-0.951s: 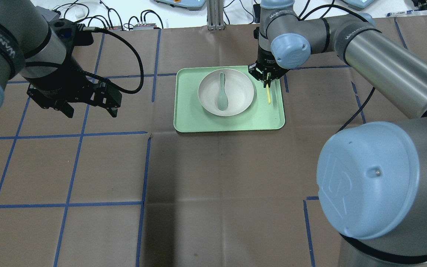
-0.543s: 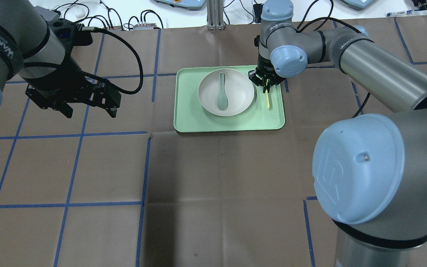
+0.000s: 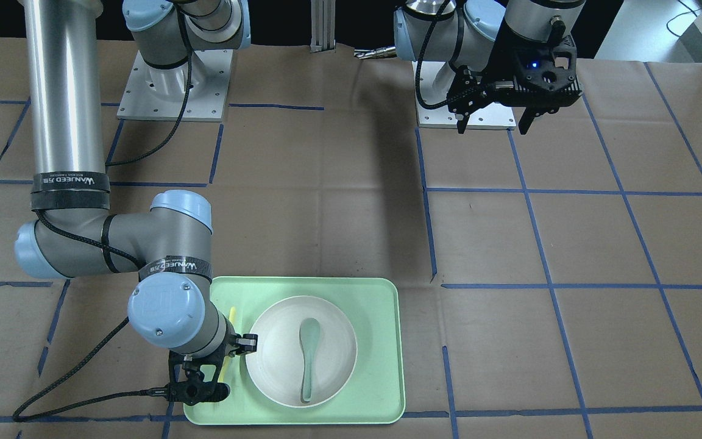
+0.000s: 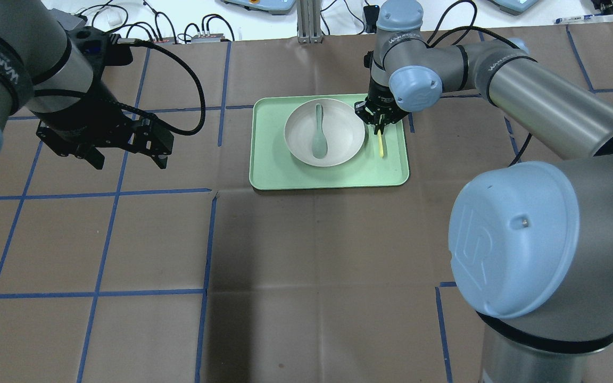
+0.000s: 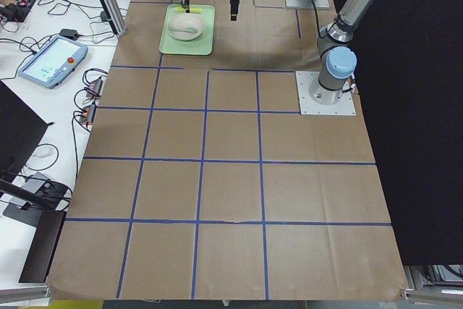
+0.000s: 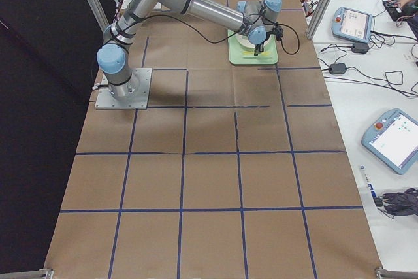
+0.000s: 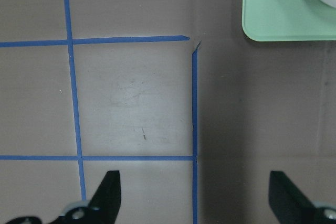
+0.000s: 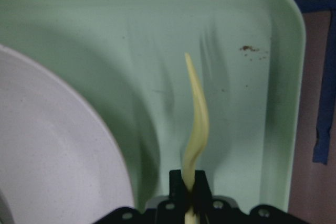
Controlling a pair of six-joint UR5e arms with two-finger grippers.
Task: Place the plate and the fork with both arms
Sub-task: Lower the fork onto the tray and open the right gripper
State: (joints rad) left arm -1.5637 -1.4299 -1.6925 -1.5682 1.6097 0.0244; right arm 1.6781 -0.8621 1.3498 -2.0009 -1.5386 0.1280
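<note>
The off-white plate (image 4: 345, 133) sits in the mint-green tray (image 4: 269, 171) with a grey-green spoon (image 4: 318, 139) lying in it. My right gripper (image 4: 378, 126) is shut on the middle of the pale-yellow fork (image 4: 380, 146), over the tray strip just right of the plate. The right wrist view shows the fork (image 8: 197, 124) sticking out from the shut jaws over the tray (image 8: 241, 103), with the plate (image 8: 47, 156) beside it. My left gripper (image 4: 128, 161) is open and empty, above the table well left of the tray. In the front view it (image 3: 491, 128) hangs near its base.
Brown paper with blue tape lines (image 4: 208, 244) covers the table. Cables and boxes (image 4: 179, 32) lie along the far edge. The left wrist view shows the tray's corner (image 7: 278, 19) and a tape corner (image 7: 193, 43). The right arm's big elbow (image 4: 530, 234) fills the near right.
My right gripper has moved down with the fork, closer to the tray. The left arm has barely moved.
</note>
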